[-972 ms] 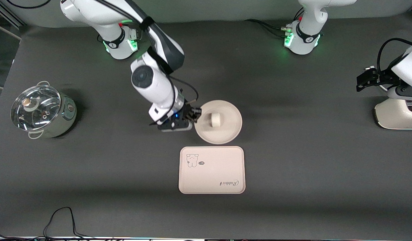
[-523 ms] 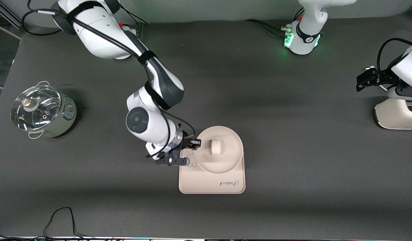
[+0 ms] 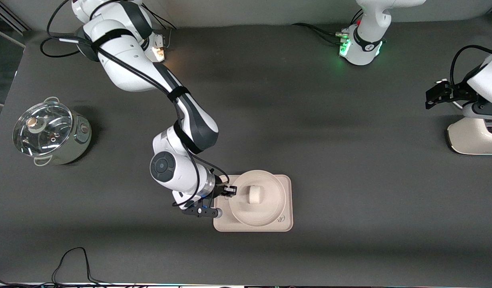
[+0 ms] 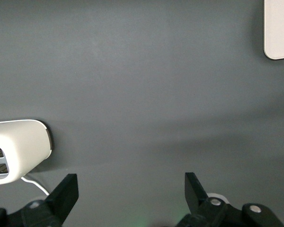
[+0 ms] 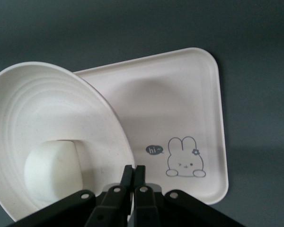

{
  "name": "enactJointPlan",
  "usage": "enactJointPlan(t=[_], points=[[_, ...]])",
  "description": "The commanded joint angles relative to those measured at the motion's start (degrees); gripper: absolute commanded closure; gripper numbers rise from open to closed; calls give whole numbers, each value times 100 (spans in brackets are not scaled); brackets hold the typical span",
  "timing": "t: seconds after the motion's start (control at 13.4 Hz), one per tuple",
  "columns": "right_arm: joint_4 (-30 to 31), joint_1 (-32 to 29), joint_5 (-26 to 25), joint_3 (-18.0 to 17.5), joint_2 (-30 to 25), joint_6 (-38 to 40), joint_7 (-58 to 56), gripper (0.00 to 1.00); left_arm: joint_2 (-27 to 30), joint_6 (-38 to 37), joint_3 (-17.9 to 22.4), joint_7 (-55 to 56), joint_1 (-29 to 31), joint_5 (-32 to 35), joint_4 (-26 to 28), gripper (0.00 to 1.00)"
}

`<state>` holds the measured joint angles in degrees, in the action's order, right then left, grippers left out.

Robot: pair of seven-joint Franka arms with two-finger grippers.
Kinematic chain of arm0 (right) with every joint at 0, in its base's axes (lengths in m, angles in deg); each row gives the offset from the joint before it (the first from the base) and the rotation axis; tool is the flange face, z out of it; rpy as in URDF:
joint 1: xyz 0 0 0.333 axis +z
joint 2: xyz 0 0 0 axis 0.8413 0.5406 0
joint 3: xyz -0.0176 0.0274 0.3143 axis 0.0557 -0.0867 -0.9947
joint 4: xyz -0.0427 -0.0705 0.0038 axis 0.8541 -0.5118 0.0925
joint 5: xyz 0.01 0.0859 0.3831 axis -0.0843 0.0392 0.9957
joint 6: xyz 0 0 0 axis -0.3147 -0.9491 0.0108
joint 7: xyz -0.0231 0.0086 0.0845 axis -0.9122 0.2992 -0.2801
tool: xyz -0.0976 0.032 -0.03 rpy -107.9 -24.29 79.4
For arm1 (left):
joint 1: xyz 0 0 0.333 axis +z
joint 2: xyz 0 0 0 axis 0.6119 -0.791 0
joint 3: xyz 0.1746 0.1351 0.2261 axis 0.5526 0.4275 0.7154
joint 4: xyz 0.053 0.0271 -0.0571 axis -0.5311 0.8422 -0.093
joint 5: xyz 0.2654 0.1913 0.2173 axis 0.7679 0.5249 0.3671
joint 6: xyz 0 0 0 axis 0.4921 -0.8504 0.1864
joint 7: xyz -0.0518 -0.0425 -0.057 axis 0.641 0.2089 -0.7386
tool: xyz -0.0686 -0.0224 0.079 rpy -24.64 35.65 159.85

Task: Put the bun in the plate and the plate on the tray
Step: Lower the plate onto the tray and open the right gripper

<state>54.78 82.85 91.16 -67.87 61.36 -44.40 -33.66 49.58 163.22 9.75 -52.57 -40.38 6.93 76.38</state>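
My right gripper (image 3: 230, 190) is clamped on the rim of the plate (image 3: 269, 208) at the edge that faces the right arm's end of the table; in the right wrist view the two black fingers (image 5: 134, 176) meet on that rim with no gap between them. The bun (image 3: 254, 195) sits in the plate's well, just inward of the pinched rim and apart from the fingers; I see it lying lengthwise. The plate is over the tray (image 3: 287, 224) and covers most of it; I cannot tell whether its base is touching the tray; in the right wrist view the plate looks tilted, its rim standing beside the tray's rabbit print (image 5: 184, 158). Only the tray's corners and the strip toward the right arm's end show around the plate in the front view, so there is little margin inside the tray's edges; the dark table (image 3: 349, 160) around the tray is open on every side. A lidded steel pot (image 3: 50, 133) stands well apart at the right arm's end of the table. My left gripper (image 4: 130, 189) waits at the left arm's end, jaws spread wide over bare table, beside a white appliance (image 3: 473, 136).
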Motion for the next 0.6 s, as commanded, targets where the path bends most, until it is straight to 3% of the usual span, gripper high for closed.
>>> enactJointPlan(t=[0.0, 0.52], points=[[-223, 0, 48, -13, 353, -180, -132, 100, 99, -78, -34, -42, 46, -22, 23, 0], [-162, 0, 48, -13, 758, -541, -141, 100, 99, -25, -43, -25, 11, -14, 49, 0]])
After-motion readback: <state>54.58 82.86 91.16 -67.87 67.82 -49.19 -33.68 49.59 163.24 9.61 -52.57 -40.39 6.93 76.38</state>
